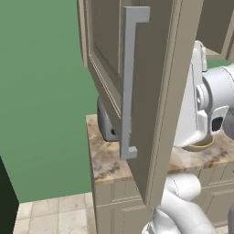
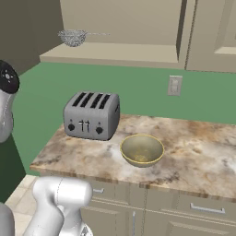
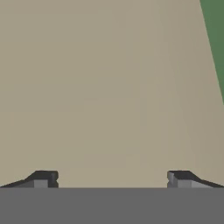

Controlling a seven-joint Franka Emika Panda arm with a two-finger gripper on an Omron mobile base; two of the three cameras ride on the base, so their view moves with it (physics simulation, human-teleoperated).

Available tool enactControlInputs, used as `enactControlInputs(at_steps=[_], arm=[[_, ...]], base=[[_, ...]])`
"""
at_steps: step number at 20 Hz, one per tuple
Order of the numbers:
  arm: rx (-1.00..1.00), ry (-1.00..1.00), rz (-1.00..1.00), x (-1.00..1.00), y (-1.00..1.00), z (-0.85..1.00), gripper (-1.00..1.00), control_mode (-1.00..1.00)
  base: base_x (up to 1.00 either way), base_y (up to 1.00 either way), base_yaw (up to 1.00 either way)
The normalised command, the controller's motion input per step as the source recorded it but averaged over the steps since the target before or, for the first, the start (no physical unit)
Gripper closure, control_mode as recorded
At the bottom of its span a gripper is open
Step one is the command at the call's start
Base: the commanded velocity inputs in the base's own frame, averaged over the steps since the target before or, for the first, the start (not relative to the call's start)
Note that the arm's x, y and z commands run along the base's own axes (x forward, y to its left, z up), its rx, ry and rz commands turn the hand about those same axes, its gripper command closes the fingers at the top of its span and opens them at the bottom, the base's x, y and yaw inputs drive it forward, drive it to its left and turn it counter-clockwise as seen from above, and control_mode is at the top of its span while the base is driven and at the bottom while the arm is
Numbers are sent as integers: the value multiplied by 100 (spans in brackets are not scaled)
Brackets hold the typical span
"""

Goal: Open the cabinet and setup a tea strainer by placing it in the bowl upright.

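Note:
The cabinet door [image 1: 151,91] stands swung open toward the base, its long grey bar handle [image 1: 128,82] facing left. Inside the open cabinet [image 2: 120,27], the small grey mesh tea strainer [image 2: 73,38] sits on the shelf at the left. On the marble counter below rests the olive-tan bowl [image 2: 142,150], right of the toaster; a sliver of the bowl's rim [image 1: 203,145] peeks out under the arm. My gripper [image 3: 111,179] is open, its fingertips [image 3: 43,179] wide apart with nothing between them, facing a plain beige panel at close range.
A grey four-slot toaster [image 2: 91,115] stands at the counter's left end, partly hidden behind the door [image 1: 106,124]. A wall outlet [image 2: 174,85] is on the green wall. Drawer fronts [image 2: 203,209] run below the counter. The neighbouring cabinet door [image 2: 214,32] on the right is shut.

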Motion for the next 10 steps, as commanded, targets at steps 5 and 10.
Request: enactControlInputs(at_steps=[5, 10], arm=[[-12, 0, -4, 0, 3, 1, -100, -100], [-11, 0, -5, 0, -1, 0, -100, -100]], base=[[0, 0, 0], [0, 0, 0]])
